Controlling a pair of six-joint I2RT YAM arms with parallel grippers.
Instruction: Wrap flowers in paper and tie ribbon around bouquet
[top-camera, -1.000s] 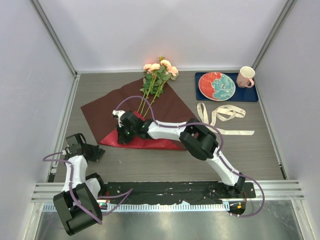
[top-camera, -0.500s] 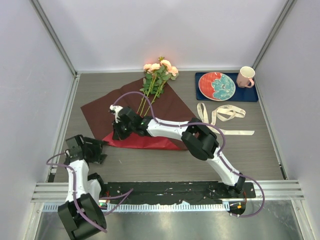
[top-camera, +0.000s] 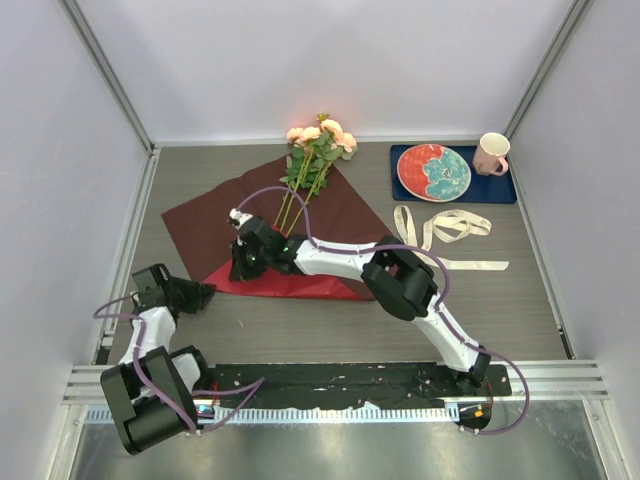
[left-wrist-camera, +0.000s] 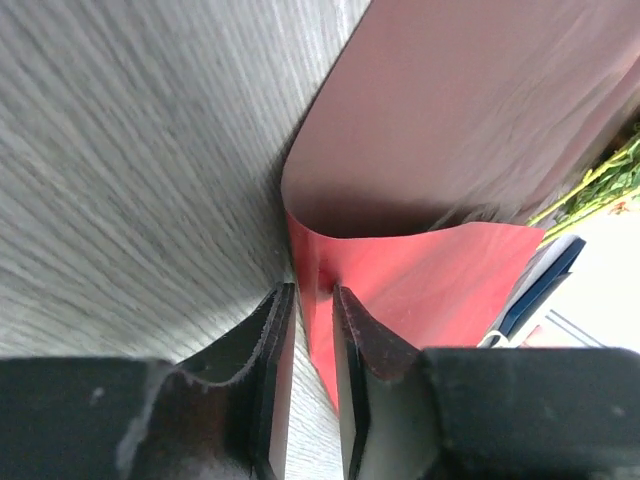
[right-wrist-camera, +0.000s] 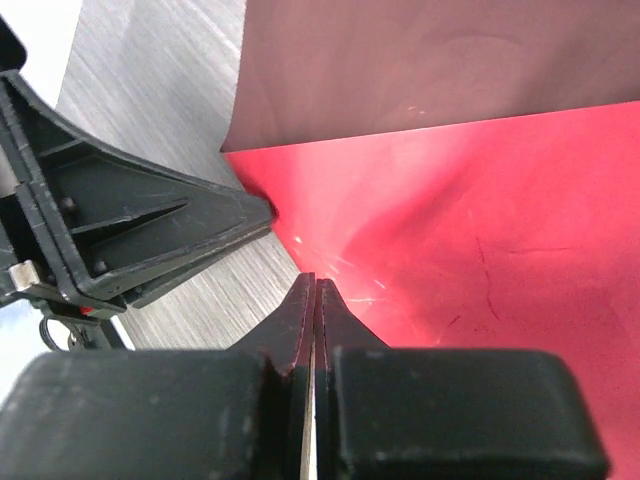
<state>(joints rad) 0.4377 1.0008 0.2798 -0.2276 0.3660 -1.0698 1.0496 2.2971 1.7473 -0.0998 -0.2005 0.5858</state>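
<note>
Left hand (left-wrist-camera: 312, 300): rests low on the grey wood-grain surface (left-wrist-camera: 120, 150), fingers slightly parted, with the folded corner of the large thin dark red paper sheet (top-camera: 345, 215) between them. Right hand (right-wrist-camera: 313, 290): pressed together, tips on the sheet's brighter folded-over flap. Farther back: peach-pink roses with green stems (top-camera: 318, 145), stems on the sheet, blooms past its far corner.

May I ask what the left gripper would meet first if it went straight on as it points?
Most likely the folded corner of the paper, which lies directly ahead of the left gripper, right at its narrowly parted jaws.
</note>
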